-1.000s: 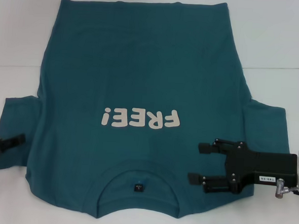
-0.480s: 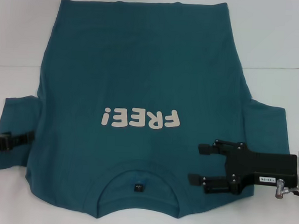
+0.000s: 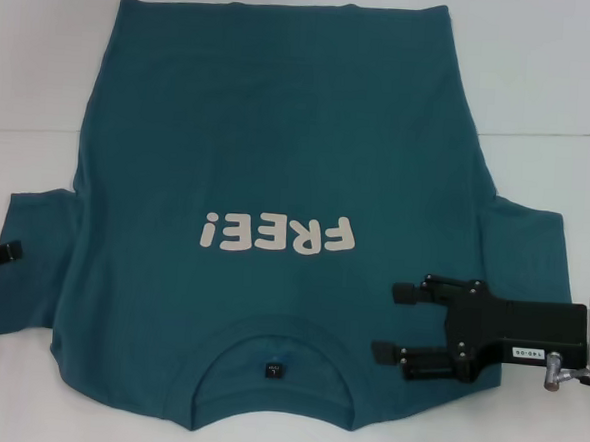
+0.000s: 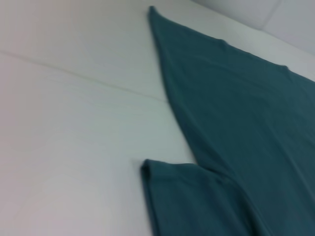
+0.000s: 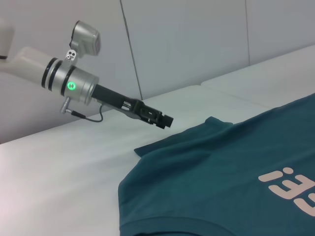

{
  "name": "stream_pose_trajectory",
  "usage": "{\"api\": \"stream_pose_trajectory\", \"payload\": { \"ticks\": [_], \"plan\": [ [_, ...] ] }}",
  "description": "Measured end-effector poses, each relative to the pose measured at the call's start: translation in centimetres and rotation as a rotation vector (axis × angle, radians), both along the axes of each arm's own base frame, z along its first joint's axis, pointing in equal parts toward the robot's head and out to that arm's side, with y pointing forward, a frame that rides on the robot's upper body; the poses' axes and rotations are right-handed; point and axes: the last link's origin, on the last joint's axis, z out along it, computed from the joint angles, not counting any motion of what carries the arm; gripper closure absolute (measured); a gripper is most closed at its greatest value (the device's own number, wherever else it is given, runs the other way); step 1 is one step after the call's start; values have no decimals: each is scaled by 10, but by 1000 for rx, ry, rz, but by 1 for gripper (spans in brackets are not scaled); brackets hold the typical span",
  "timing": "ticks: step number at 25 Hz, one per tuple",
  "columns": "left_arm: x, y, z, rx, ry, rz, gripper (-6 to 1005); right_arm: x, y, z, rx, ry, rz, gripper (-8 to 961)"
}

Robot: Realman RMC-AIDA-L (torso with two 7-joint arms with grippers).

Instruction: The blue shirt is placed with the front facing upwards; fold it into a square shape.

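**Shirt flat, both grippers at its sleeves**

While the blue shirt (image 3: 277, 180) lies face-up on the white table (image 3: 564, 77), right gripper (image 3: 384, 322) hovers over its right shoulder w/ jaws wide; left gripper (image 3: 11, 252) at left sleeve edge, jaw state can't tell

It looks like a robot test room: a big plain white table (image 3: 564, 87) and bare white wall panels (image 5: 197, 44).

Blue shirt (image 3: 277, 180) flat, right hand (image 3: 394, 322) above.
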Motion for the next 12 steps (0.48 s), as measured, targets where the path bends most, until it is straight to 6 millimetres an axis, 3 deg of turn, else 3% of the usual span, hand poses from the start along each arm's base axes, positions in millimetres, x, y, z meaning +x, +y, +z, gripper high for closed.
{"api": "stream_pose_trajectory", "payload": {
  "ticks": [6,12],
  "plan": [
    [-3,1,4,10,-27,38,287,-2,2,2,3,-3,-2,33],
    [-3,1,-1,-2,2,19,89,-3,3,3,2,-3,-7,33]
  ]
}}
